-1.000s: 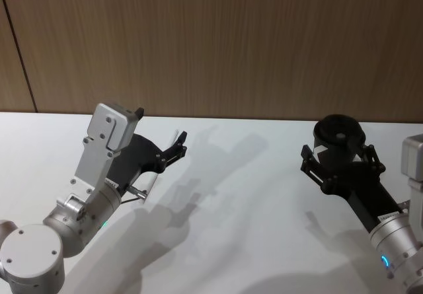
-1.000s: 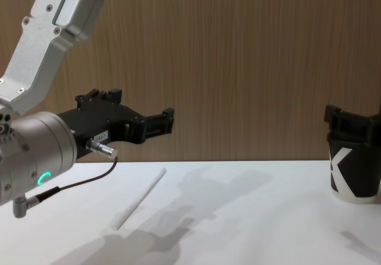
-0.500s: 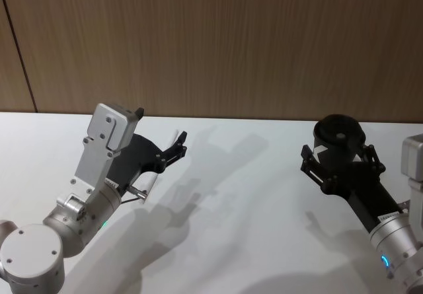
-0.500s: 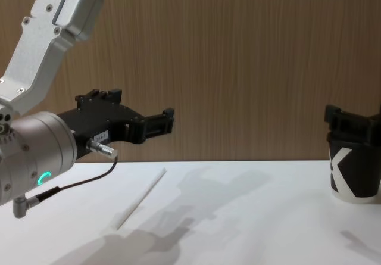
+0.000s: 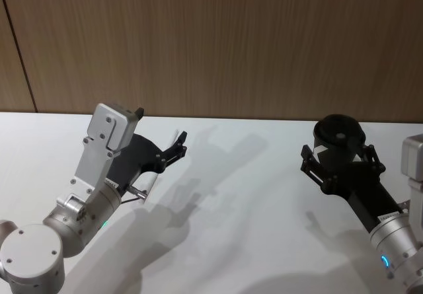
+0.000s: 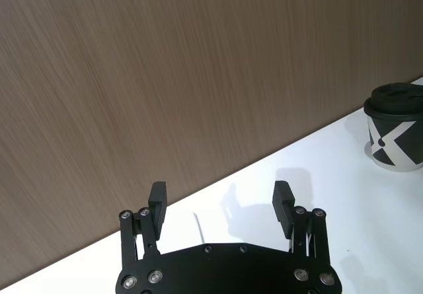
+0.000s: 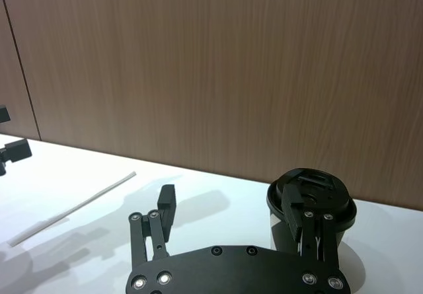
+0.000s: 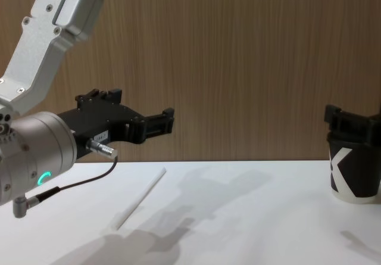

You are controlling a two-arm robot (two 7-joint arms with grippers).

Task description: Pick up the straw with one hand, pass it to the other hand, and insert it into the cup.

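Nothing has changed over the last second: both tools hold the same poses and the straw (image 8: 140,198) has not moved, so I judge the pick-up has not yet begun. The straw, a thin, straight white tube, lies flat on the white surface (image 8: 256,217), well apart from the cup (image 8: 352,171), off to the cup's left. The left tool (image 6: 220,198) hangs above the straw, equally far from the cup, its fingers spread wide and empty. The right tool (image 7: 229,201) sits just beside the cup, also wide open with nothing held. I cannot tell whether it touches the cup. The cup stands upright, black and lidded, with a white K-like mark.
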